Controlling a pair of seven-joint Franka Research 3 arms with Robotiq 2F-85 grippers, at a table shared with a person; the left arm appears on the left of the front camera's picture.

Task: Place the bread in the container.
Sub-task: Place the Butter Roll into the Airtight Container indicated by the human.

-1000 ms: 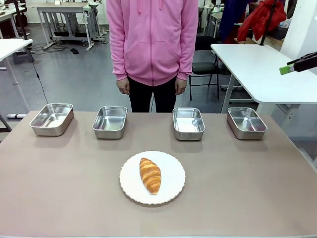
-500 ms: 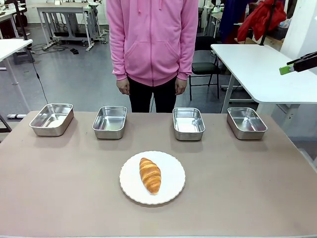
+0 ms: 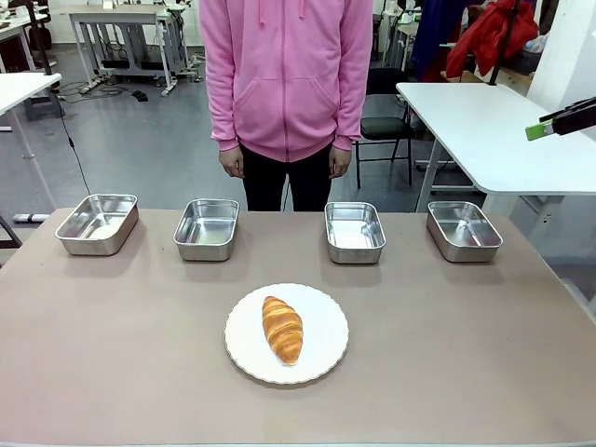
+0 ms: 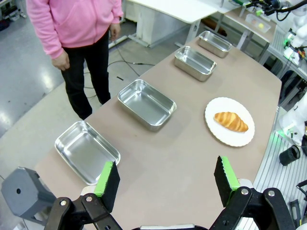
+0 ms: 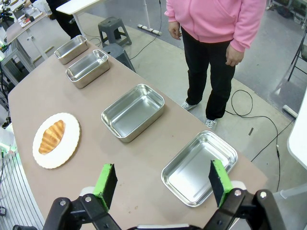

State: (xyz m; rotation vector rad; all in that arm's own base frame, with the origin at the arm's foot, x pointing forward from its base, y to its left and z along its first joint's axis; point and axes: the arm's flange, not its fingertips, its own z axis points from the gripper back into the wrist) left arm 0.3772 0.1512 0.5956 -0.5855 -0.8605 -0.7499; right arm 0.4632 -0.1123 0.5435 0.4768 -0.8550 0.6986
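Four shiny steel containers stand in one row along the far side of the table, apart from each other; which one is meant I cannot tell. The bread lies on a round white plate near the middle of the table, on the robot's side of the row. The left gripper hangs high above the table with its jaws wide, holding nothing; the right gripper likewise. A person in pink stands behind the row, hands hanging down.
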